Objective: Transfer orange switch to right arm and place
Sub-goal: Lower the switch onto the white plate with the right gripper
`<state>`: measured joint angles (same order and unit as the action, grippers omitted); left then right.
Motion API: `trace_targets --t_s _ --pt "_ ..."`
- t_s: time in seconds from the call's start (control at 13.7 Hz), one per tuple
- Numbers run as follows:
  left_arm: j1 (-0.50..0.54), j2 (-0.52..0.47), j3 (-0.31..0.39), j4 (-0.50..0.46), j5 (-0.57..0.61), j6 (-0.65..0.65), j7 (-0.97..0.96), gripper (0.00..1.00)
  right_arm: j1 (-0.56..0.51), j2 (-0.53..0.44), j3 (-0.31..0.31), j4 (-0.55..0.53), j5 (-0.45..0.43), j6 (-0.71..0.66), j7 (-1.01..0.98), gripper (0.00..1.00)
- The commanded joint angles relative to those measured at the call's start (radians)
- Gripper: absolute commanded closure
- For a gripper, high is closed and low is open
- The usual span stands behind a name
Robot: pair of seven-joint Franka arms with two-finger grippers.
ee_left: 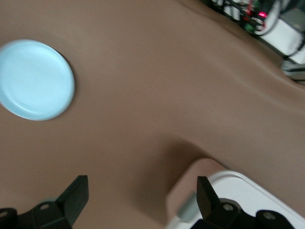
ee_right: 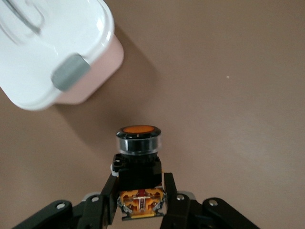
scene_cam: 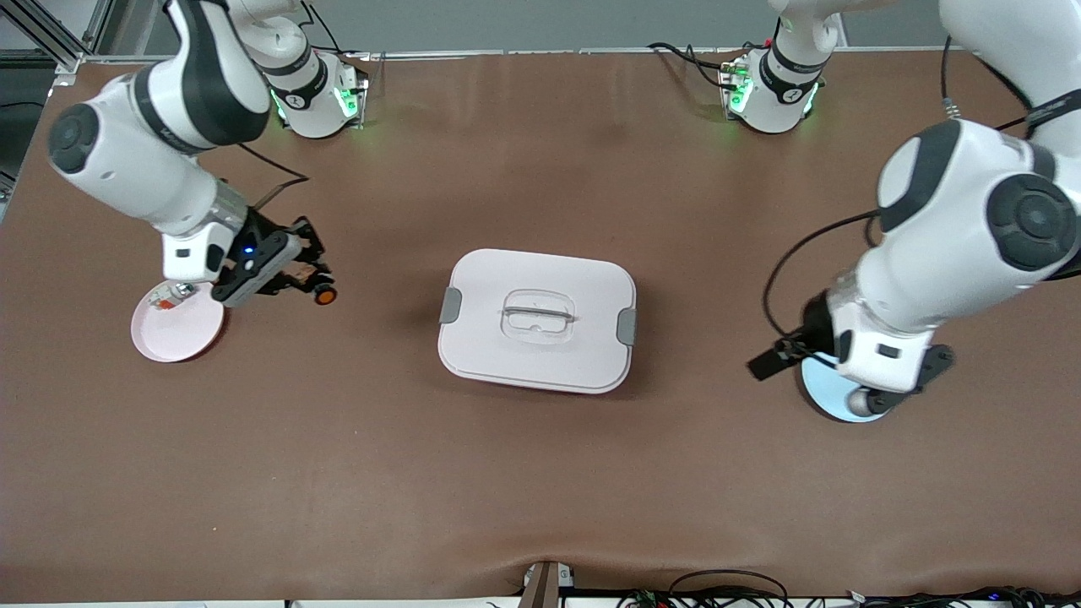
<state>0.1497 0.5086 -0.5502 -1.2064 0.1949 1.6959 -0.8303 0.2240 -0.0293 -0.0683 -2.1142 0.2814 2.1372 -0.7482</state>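
A brown table [scene_cam: 540,473] carries everything, with the two white Franka arms reaching in from their bases along the top of the front view. The right arm [scene_cam: 143,152] bends down toward its own end of the table, while the left arm [scene_cam: 954,245] moves over its end of the table. In the middle of the table sits a pale pink lidded box [scene_cam: 537,321] with rounded corners, grey clips at its two short ends and a clear recessed handle in the lid; it lies well apart from both plates. At the right arm's end lies a round pink plate [scene_cam: 179,331] holding a small white-and-silver part with a red-orange bit [scene_cam: 171,295] close to its rim. At the left arm's end lies a round light blue plate [ee_left: 35,79], partly hidden under the left arm in the front view. The right gripper [ee_right: 141,200] is just beside the pink plate, on the side toward the box, over bare table, and its fingers are clamped on the orange switch [ee_right: 138,160]. The switch is held by its black body, its round orange cap sticking out past the fingertips and pointing toward the box. The left gripper [ee_left: 143,195] is over the table between the blue plate and the box, its fingers spread wide with nothing between them.
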Motion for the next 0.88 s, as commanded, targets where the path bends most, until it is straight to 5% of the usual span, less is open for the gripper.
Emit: trace_targets --t_s 0.0,0.22,0.51,0.8 --pt "0.037 -0.059 -0.002 -0.028 0.067 -0.085 0.149 0.00 -0.110 -0.004 0.015 -0.004 -0.086 -0.013 -0.217 1.00" --pt "0.122 -0.107 -0.005 -0.028 0.067 -0.105 0.302 0.00 -0.172 0.000 0.015 -0.006 -0.224 -0.022 -0.371 1.00" --pt "0.142 -0.174 0.010 -0.039 0.055 -0.159 0.422 0.00 -0.233 0.014 0.015 -0.006 -0.303 -0.014 -0.476 1.00" --pt "0.004 -0.321 0.281 -0.131 -0.084 -0.166 0.614 0.00 -0.310 0.063 0.015 -0.018 -0.352 0.053 -0.650 1.00"
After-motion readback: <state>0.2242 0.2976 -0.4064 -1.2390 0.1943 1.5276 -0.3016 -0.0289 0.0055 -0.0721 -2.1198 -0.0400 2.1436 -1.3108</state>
